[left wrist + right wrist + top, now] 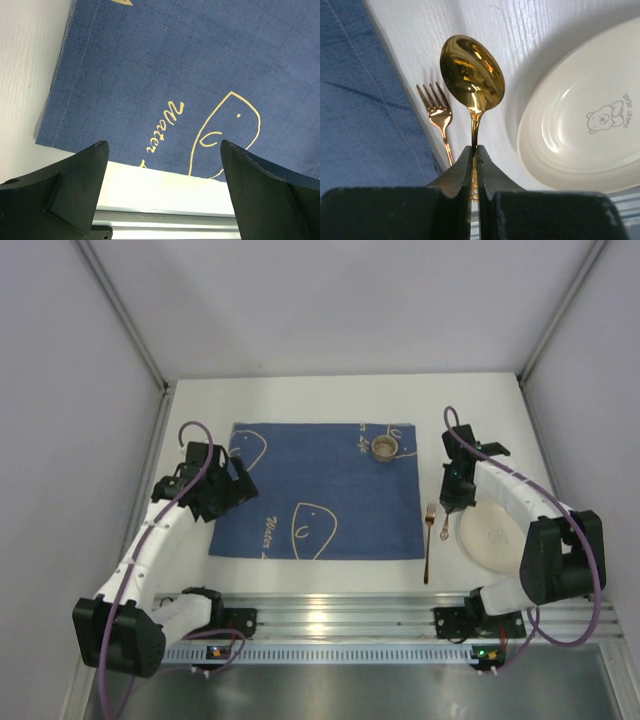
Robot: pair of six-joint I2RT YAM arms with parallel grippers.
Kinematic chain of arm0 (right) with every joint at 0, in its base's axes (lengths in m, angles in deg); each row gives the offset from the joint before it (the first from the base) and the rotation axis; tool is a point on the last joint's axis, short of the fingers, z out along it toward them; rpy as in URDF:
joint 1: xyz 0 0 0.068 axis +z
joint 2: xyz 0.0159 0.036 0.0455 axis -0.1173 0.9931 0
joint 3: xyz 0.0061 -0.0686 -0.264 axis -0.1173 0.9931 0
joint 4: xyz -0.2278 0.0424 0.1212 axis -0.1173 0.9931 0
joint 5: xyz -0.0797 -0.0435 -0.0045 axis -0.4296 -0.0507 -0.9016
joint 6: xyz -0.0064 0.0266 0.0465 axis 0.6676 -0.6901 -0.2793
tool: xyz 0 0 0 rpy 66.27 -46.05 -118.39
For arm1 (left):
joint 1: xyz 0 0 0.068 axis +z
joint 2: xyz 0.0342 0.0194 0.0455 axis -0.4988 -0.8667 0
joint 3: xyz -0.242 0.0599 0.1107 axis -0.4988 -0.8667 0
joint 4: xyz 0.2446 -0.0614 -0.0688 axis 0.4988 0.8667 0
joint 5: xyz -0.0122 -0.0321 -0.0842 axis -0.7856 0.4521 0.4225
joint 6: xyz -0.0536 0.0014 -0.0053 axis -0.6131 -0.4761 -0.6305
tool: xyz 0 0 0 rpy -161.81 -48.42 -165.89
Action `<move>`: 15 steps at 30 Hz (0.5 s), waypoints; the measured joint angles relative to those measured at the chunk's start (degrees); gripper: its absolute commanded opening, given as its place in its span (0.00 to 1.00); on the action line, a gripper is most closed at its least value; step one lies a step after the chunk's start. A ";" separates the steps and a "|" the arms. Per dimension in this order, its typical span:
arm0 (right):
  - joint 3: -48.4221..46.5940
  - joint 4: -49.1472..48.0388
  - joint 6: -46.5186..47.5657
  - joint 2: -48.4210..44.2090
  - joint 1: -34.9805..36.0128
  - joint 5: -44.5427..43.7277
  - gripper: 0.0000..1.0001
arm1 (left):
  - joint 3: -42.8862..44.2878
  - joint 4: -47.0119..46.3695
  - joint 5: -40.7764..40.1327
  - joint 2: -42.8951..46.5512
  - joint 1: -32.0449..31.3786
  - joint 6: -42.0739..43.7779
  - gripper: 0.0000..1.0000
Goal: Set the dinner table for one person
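The white dinner table carries a blue cloth with line drawings. A cream plate with a bear print lies to the right of the cloth, and a gold fork lies between them. My right gripper is shut on the handle of a gold spoon, held above the table between the fork and the plate. My left gripper is open and empty above the cloth's left part, near its front edge.
A small round cup stands on the cloth's far right part. The ribbed aluminium rail runs along the near edge, with both arm bases on it. Grey walls close in the left, right and far sides.
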 measured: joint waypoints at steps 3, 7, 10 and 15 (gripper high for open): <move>-3.21 1.73 -0.90 -1.64 0.07 -0.26 0.00 | 0.66 -0.02 0.02 0.02 0.00 0.55 0.98; -9.86 2.08 -2.25 -2.47 2.56 1.25 0.00 | 1.60 -0.02 0.00 0.31 0.00 1.27 0.98; -14.69 0.68 -3.67 -2.32 7.87 3.82 0.00 | 1.60 0.55 -0.07 1.64 0.00 1.62 0.98; -20.61 -3.82 -6.25 4.57 16.61 9.99 0.00 | 1.57 1.92 -0.31 6.95 0.00 1.68 0.99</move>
